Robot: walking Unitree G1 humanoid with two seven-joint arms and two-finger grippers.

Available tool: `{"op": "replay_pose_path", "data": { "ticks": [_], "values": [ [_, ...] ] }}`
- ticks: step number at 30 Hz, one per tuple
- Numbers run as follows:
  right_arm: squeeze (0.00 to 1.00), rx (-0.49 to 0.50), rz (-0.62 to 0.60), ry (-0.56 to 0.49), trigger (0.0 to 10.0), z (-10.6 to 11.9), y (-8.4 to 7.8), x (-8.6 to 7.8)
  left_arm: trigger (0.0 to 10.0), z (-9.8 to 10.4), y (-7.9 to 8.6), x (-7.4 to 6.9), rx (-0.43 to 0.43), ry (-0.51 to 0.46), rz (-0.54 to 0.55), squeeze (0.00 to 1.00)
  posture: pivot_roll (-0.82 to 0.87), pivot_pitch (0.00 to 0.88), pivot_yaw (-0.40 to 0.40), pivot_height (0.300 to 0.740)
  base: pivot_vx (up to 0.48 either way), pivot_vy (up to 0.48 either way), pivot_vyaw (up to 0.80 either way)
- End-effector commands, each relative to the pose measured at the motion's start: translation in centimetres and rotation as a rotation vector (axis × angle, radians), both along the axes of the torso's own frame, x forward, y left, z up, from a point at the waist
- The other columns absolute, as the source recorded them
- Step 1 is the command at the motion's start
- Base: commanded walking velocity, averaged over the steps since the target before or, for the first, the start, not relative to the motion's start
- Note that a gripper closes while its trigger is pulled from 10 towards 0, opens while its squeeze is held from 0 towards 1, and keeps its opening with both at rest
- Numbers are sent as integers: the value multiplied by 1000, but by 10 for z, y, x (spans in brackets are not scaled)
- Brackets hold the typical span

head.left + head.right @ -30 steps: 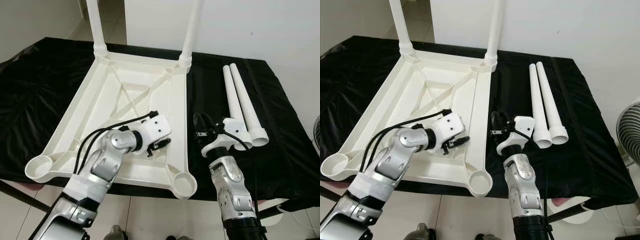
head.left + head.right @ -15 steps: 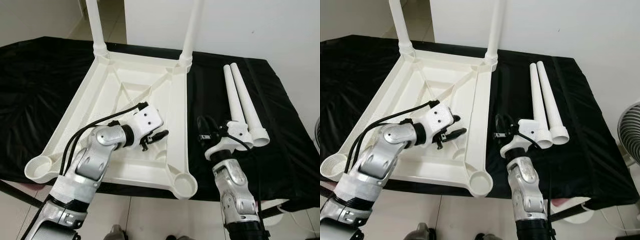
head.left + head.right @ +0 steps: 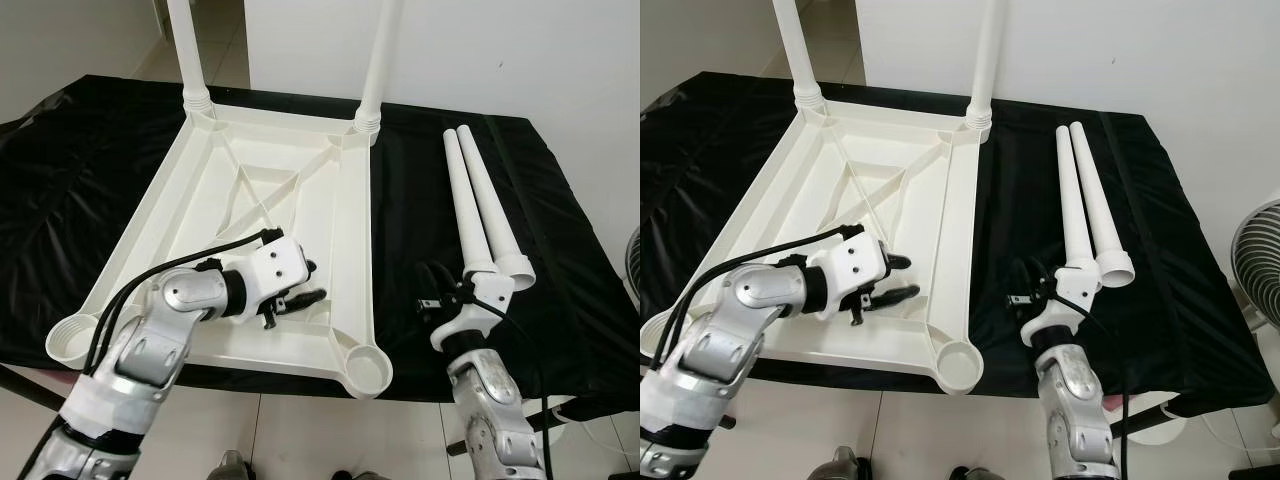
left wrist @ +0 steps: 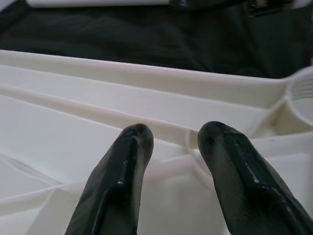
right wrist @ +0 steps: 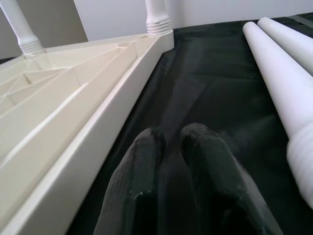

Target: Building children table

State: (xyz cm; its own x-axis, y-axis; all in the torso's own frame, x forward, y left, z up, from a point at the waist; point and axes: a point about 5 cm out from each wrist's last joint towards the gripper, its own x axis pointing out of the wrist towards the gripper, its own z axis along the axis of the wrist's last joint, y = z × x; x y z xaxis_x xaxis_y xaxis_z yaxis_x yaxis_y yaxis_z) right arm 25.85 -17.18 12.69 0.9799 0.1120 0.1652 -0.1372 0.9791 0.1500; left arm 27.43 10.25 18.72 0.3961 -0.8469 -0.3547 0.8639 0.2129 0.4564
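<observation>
Tabletop, white and upside down, is seen from the head on a black cloth, two legs already standing in its far corners. Two loose legs lie to its right. The left gripper hovers over the tabletop's near ribs; the right gripper sits near the loose legs' wide ends.

Left wrist view: fingers are held apart, empty, above a rib.

Right wrist view: fingers are slightly apart over cloth, holding nothing, between tabletop edge and loose legs.
</observation>
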Motion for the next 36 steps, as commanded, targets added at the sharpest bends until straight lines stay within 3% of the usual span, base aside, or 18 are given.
{"op": "replay_pose_path", "data": {
  "ticks": [1, 9, 13, 18, 29, 36],
  "values": [
    [0, -1, -4, 12, 10000, -1, -4, -2, 10000, 0, -2, -6, 0, 17, -53, 0, 124, 116, -31, 740, 0, 0, 0],
    [0, -35, 14, 29, 10000, -3, -9, -7, 10000, -1, 8, -22, 42, 69, -164, 0, 122, 120, -33, 740, 0, 0, 0],
    [0, -39, 19, 29, 10000, -2, -8, -7, 10000, -5, 8, -23, 71, 69, -168, 0, 121, 120, -33, 740, 0, 0, 0],
    [0, -30, 25, 17, 10000, 2, -5, -6, 10000, -21, 9, -14, 183, 3, -111, 0, 116, 121, -31, 740, 0, 0, 0],
    [0, -7, 36, -54, 10000, 24, 0, -9, 10000, -33, 11, 10, 230, -65, 58, 0, 104, 123, -28, 740, 0, 0, 0],
    [0, 4, 39, -79, 10000, 31, 2, -16, 10000, -38, 6, 12, 211, -49, 68, 0, 92, 123, -30, 740, 0, 0, 0]
  ]
}}
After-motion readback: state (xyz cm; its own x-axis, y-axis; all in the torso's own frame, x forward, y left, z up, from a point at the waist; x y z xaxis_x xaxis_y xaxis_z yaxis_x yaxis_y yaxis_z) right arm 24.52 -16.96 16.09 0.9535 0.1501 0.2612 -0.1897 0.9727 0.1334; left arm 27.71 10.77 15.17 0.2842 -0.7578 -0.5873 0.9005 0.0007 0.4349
